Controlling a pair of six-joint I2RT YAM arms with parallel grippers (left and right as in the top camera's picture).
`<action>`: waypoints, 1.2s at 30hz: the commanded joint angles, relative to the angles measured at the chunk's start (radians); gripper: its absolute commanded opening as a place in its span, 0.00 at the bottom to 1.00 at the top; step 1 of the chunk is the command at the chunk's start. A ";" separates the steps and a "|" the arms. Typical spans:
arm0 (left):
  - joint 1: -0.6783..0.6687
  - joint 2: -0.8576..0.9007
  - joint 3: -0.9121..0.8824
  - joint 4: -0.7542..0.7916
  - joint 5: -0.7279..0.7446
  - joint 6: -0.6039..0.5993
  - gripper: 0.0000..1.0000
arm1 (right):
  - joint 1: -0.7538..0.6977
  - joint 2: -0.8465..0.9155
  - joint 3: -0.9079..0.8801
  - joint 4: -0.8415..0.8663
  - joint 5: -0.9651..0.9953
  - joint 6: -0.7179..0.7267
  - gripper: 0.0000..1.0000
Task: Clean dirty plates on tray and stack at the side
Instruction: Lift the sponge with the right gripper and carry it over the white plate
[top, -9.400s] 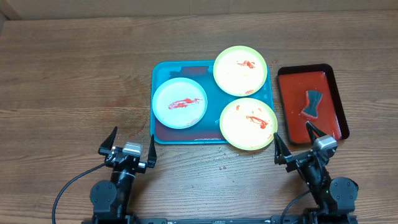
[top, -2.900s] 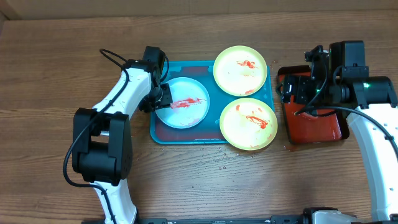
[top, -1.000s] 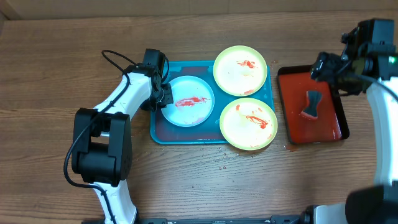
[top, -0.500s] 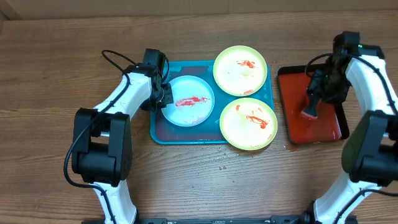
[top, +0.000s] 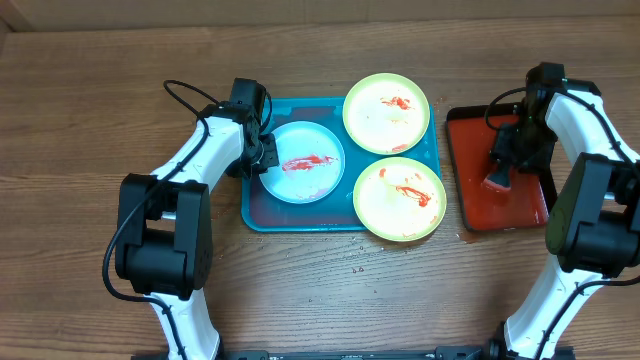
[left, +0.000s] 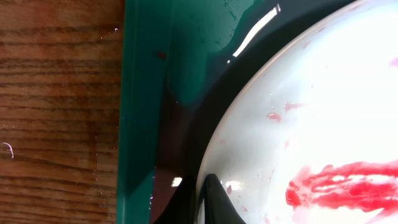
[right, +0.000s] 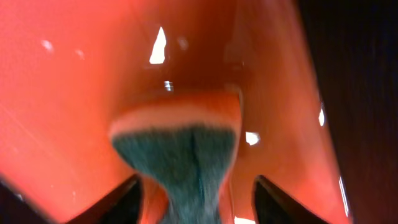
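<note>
Light-blue round plastic plate (top: 305, 163) on turquoise rectangular plastic tray (top: 290, 216) was pinched at rim by left gripper (top: 262, 157), prob. for steadying, w/ right gripper (top: 503, 160) held open astride orange-green sponge (right: 180, 149) for pickup.

Close view down into a glossy red tray (right: 81, 68), its surface dotted with bright glints. A sponge (right: 180, 143), orange at its edge with a dark green scouring face, sits in the middle. The right hand (right: 196, 202) straddles it, its dark fingers (right: 118, 199) spread to either side along the bottom edge. The tray's dark rim (right: 360, 93) fills the right side.
</note>
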 joint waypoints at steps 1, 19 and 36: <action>-0.007 0.020 -0.022 0.006 -0.014 0.004 0.04 | -0.003 -0.003 -0.007 0.000 -0.005 0.006 0.45; -0.007 0.020 -0.022 0.003 -0.014 0.008 0.04 | -0.003 -0.015 -0.082 0.064 -0.009 0.006 0.04; -0.006 0.020 -0.022 -0.001 0.002 0.068 0.04 | 0.109 -0.189 0.075 -0.134 -0.098 -0.007 0.04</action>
